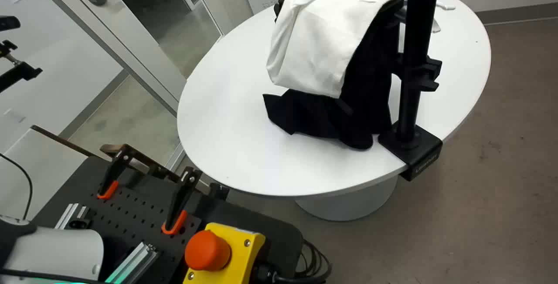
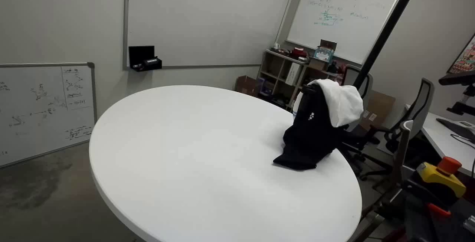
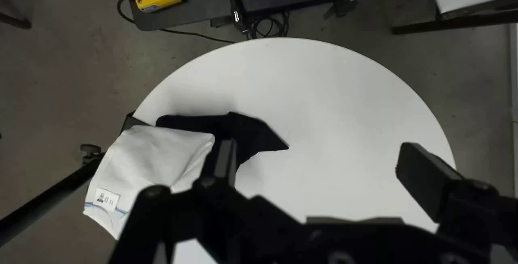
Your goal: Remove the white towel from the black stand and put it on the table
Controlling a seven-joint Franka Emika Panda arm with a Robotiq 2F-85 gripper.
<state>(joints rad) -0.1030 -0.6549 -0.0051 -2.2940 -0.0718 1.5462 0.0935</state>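
The white towel (image 1: pixel 322 44) hangs over the top of a black cloth-like drape (image 1: pixel 314 116) beside the black stand's pole (image 1: pixel 418 27). The towel also shows in an exterior view (image 2: pixel 345 102) and at the left of the wrist view (image 3: pixel 149 158), with a label and blue stripe. The drape's lower end spreads on the round white table (image 1: pixel 222 123). What supports the towel underneath is mostly hidden. My gripper (image 3: pixel 317 150) is open and empty, its fingers wide apart above the table. Its left finger overlaps the drape and the towel's edge in the wrist view. The exterior views do not show the gripper.
The stand's base (image 1: pixel 412 147) is clamped at the table's edge, and its pole rises high beside the towel. Small pale items (image 1: pixel 436 25) lie behind the pole. A black bench with clamps and a yellow emergency-stop box (image 1: pixel 226 253) stands near the table.
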